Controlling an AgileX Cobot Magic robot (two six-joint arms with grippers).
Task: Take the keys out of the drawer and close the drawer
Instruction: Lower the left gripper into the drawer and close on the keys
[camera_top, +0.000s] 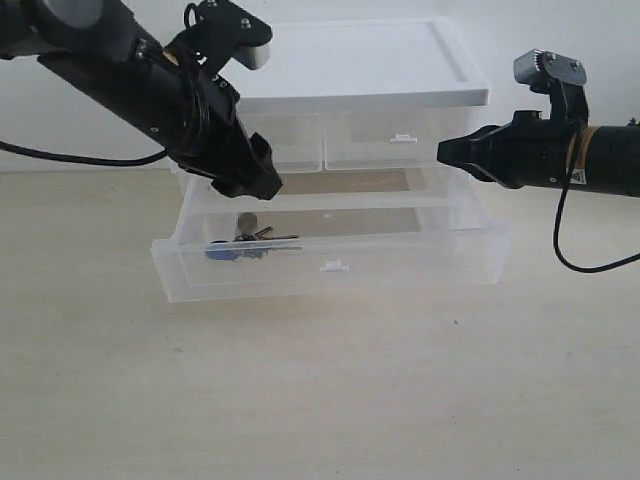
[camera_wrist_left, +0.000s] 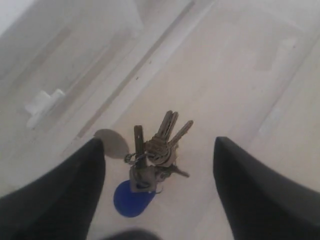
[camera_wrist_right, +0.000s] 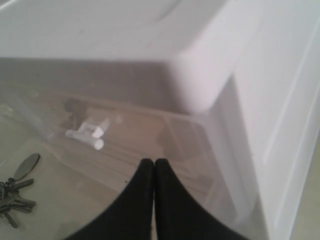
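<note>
The drawer (camera_top: 430, 262) stands well out of the white-topped plastic chest (camera_top: 380, 60). The keys (camera_top: 245, 246) lie flat on its floor, toward the left end and close to the front wall. The left gripper (camera_top: 258, 182) hangs well above them with its fingers (camera_wrist_left: 70, 192) partly open. In its wrist view the bunch sits between the two fingers and touches neither. The right gripper (camera_top: 450, 153) is pinched together on nothing, up at the chest's right side, level with the small upper drawers.

I'd worry about how thin and flat the bunch is. If the fingers come down short, they could close over the top and skate off. If they catch only one key, the rest would dangle and swing from the ring, and might snag the front wall on the way up. If they push down too hard, they lean on a drawer that hangs far out of its slot, and it could tip or slide.

The bunch runs roughly along the drawer's width, with the blue head (camera_top: 224, 252) to the left and the blades (camera_top: 285, 238) pointing right. In the left wrist view that long line follows the gap between the fingers, so closing would squeeze it across its narrow side.
</note>
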